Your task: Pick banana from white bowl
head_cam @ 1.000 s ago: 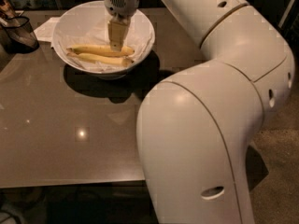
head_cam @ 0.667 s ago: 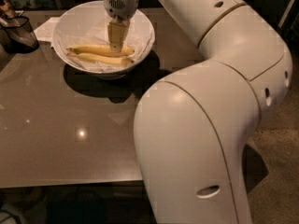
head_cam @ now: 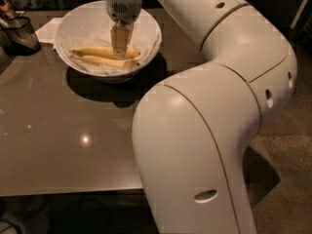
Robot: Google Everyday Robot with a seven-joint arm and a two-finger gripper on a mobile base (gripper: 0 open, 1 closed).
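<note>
While the gripper (head_cam: 120, 48) is held down inside the white bowl (head_cam: 148, 30), over the right part of the banana (head_cam: 92, 51), the grasping step is judged to be in hand. Whether the gripper is closed on the fruit cannot be told.

The banana is laid across the crumpled paper lining, just beside a paler second banana (head_cam: 105, 62) on the near side. A firm closure on the deeper-yellow fruit alone is called for next, then a straight lift clear of the rim.

The bowl is set on a glossy brown table (head_cam: 73, 145), in which a light is reflected. A dark mesh basket (head_cam: 19, 33) and a white paper sheet (head_cam: 48, 29) are seen at the far left. Speckled flooring (head_cam: 287, 179) is seen to the right, in a dim room.
</note>
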